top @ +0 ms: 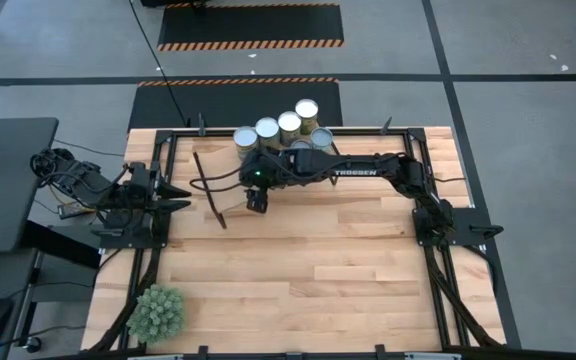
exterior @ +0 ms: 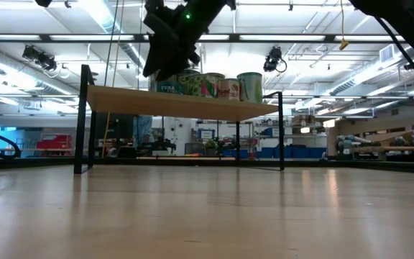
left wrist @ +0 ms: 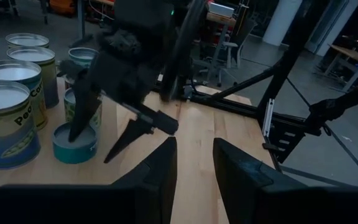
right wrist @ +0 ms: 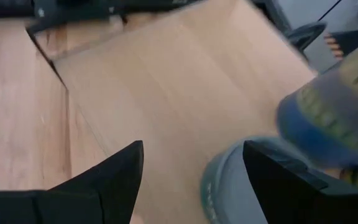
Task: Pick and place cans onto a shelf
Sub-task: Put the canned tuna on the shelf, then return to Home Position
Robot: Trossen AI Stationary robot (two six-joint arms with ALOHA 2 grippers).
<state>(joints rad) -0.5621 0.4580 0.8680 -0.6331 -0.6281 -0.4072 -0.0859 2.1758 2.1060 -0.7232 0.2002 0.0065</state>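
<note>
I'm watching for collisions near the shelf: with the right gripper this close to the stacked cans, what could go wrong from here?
1. The right gripper is open, with one finger beside the short teal can; a sideways move could knock it.
2. The cans stand packed close together on the shelf, so one bumped can may push its neighbours.
3. The shelf is raised; a shoved can could fall off.

The table [top: 298, 260] is made of light wooden planks, smooth with a faint sheen. The shelf [exterior: 182, 105] is seen as a pale wooden board carried on thin black metal legs [exterior: 85, 119]. The cans [top: 278, 130] are metal, with bright silvery tops; glossy printed labels are wrapped round their sides. The right gripper [left wrist: 114, 134] and left gripper [left wrist: 194, 171] are finished in dark matt material. The plant [top: 157, 311] looks spiky and rough.
</note>
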